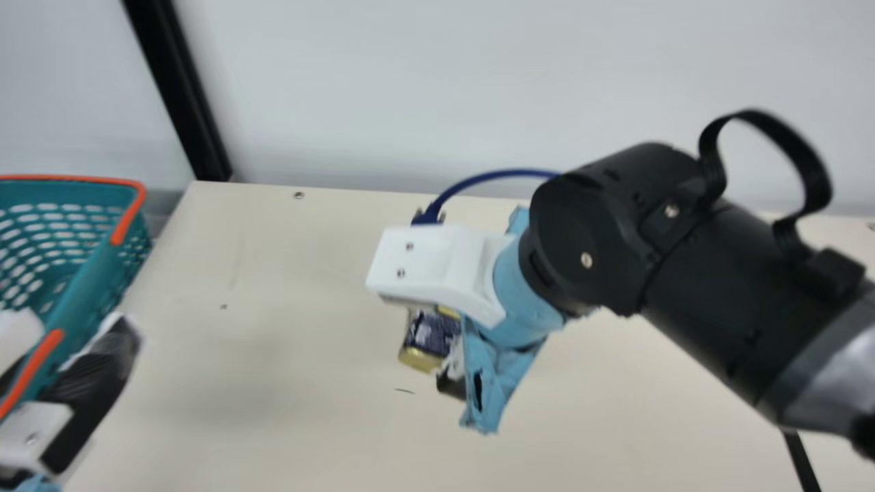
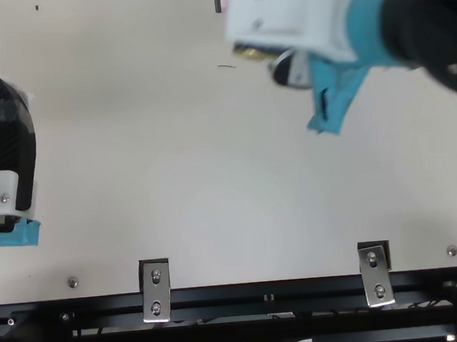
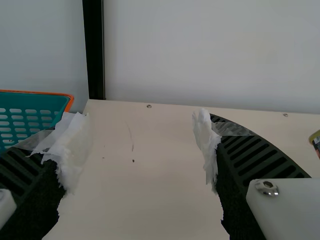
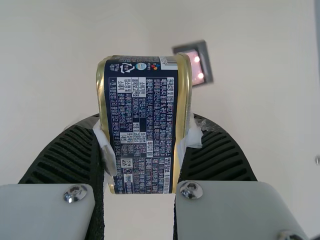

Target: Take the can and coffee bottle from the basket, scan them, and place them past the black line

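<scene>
One can [image 1: 428, 342], dark blue with gold ends, is being pinched by the right gripper [image 1: 448, 359] above the cream table [image 1: 273, 355]. In the right wrist view, the two ribbed fingers [image 4: 217, 157] are pressing on its opposite sides through torn white padding [image 4: 194, 137], and its printed side is facing the camera. In the main view the can is leaning a little, and the white bracket [image 1: 437, 263] on this arm is hiding a part of it. Light blue tape [image 1: 495, 376] is wrapping the wrist and is hanging down near the can.

Near the can in the right wrist view, a small dark frame [image 4: 207, 65] is surrounding a pink window [image 4: 191, 56], where two bright spots are shining. A dark blue cable [image 1: 495, 173] is curving toward the right arm [image 1: 718, 294] and is passing behind it.

The left gripper [image 1: 72, 330] is hovering near the teal basket [image 1: 96, 287] with its two fingers standing wide apart; white padding is covering their tips too. The basket, with its orange rim, is standing at the left side of the table. At the lower right of the main view, a black line [image 1: 801, 461] is running along the table. Farther back, a black post [image 1: 171, 82] is rising against the pale wall [image 1: 437, 82].
</scene>
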Tool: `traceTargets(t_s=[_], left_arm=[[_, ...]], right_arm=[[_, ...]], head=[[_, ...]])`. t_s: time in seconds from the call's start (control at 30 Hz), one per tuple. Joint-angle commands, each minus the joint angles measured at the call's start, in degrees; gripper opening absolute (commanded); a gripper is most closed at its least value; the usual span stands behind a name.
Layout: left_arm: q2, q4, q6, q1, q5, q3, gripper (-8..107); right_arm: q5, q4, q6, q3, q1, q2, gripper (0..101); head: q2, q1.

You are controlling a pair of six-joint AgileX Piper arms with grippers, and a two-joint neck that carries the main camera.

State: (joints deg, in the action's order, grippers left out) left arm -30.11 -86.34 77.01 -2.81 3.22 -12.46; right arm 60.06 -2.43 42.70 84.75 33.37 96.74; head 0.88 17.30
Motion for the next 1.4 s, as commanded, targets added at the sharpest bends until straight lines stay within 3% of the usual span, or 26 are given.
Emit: traceTargets(t_s=[0.0,0.37,0.87,1.13,1.37], left_arm=[[0.0,0.0,0.0,0.0,0.0,0.0,90],[0.0,0.0,0.0,0.0,0.0,0.0,90],[0.0,0.0,0.0,0.0,0.0,0.0,90],[0.0,0.0,0.0,0.0,0.0,0.0,90],[0.0,0.0,0.0,0.0,0.0,0.0,90]], right_arm=[[-0.4,1.3,-3.9,-1.3,-3.0,-1.7,0],[0.8,7.9,-10.3,-6.7,-17.6,-8.6,0],[5.6,12.3,-13.1,-7.9,-37.0,-12.9,0],[6.1,13.2,-14.1,-8.3,-45.8,-13.5,0],[5.1,14.1,-13.8,-11.3,-52.7,-14.3,0]], head=[[2.7,0.0],[22.1,-0.1],[42.2,3.1],[44.0,3.3],[44.0,3.3]])
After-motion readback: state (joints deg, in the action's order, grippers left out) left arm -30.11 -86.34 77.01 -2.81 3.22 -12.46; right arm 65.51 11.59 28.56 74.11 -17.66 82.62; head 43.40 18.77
